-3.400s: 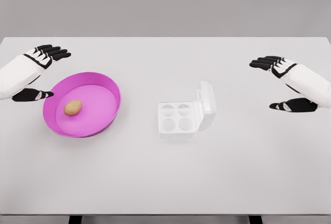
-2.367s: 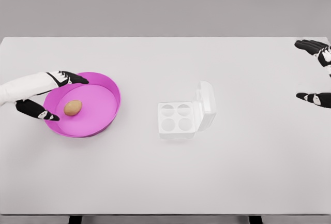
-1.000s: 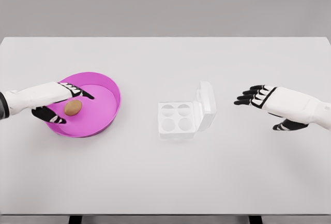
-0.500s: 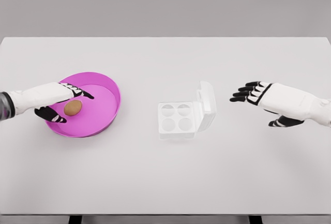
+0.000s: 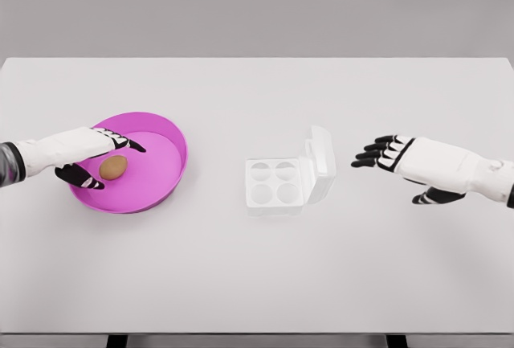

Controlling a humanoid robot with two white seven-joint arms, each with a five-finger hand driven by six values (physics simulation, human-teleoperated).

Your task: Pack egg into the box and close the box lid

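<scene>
You are at the pick-up step: the egg (image 5: 113, 167) lies in the pink dish (image 5: 165, 133) near the left edge of the surface (image 5: 257, 276), and your left robot hand (image 5: 90, 155) brackets it, fingers on its far side and thumb on its near side. The fingers look just beside the egg, not yet clamped; it appears to rest on the dish floor, so count the left robot hand as open and holding nothing.

The next move calls for closing fingers and thumb gently around the egg, lifting it over the dish wall, and carrying it toward the box (image 5: 277, 185) at the middle of the surface. The box's four cups show empty and its lid (image 5: 320, 159) stands raised on the right-hand side.

Your right robot hand (image 5: 399, 158) hovers with fingers spread, empty, near the lid on the side toward the right edge, likely placed to push it shut later.

Nothing lies between dish and box. The dish rim is the one obstacle, and the egg's round shell could slip from a loose pinch.
</scene>
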